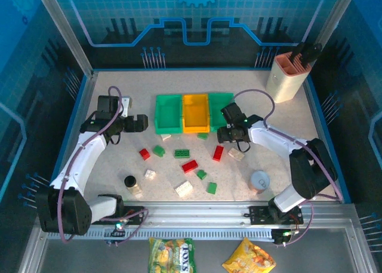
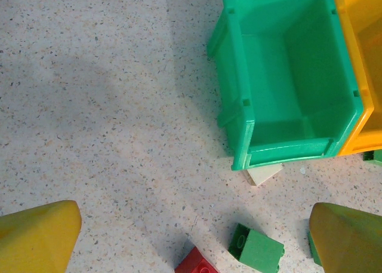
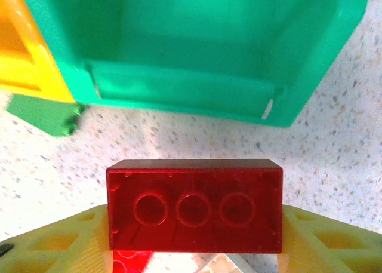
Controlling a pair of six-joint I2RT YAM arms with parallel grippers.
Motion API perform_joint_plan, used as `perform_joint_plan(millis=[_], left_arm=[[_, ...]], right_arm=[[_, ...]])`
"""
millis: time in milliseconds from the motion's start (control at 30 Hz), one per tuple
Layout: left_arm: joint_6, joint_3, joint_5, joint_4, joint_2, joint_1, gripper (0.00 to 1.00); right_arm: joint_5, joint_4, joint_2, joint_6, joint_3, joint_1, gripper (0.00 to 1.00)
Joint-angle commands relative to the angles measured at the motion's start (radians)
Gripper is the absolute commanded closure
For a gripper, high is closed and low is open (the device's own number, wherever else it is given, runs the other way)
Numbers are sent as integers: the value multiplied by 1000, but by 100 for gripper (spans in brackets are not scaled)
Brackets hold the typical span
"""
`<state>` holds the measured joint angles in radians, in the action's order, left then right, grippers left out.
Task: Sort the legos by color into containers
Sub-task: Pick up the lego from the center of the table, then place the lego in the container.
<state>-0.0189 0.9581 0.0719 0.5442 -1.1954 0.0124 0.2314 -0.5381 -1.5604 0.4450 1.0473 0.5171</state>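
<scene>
My right gripper (image 3: 194,231) is shut on a red lego (image 3: 194,183), gripped by its short ends with its hollow underside toward the camera, just in front of the right green container (image 3: 239,94). Below it lie another red lego (image 1: 218,153) and a cream one (image 1: 236,154). The three containers sit side by side: green (image 1: 168,113), orange (image 1: 196,112), green (image 1: 222,106). My left gripper (image 2: 191,240) hangs open near the left green container (image 2: 286,88), above a green lego (image 2: 256,249) and a red one (image 2: 197,264). More legos lie scattered mid-table, such as a red one (image 1: 190,165).
A black-capped jar (image 1: 130,181) stands at the front left and a tin can (image 1: 259,181) at the front right. A tall beige holder (image 1: 287,76) occupies the back right corner. A cream lego (image 2: 264,174) is tucked under the left green container's front edge.
</scene>
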Motion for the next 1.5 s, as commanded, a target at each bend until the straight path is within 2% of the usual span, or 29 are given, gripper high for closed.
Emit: perform_joint_plan(millis=[0, 467, 767, 1100, 1467], left_arm=[[16, -5, 2, -6, 10, 3, 1], [12, -6, 14, -7, 14, 1, 1], [10, -7, 22, -10, 13, 1, 1], [9, -9, 20, -9, 13, 1, 1], [12, -8, 18, -3, 14, 1, 1]], right_arm=[[2, -36, 0, 11, 71, 7, 36], [58, -40, -244, 17, 373, -36, 36], [57, -36, -350, 26, 463, -71, 35], [82, -33, -382, 28, 478, -79, 29], [82, -39, -335, 22, 465, -79, 26]])
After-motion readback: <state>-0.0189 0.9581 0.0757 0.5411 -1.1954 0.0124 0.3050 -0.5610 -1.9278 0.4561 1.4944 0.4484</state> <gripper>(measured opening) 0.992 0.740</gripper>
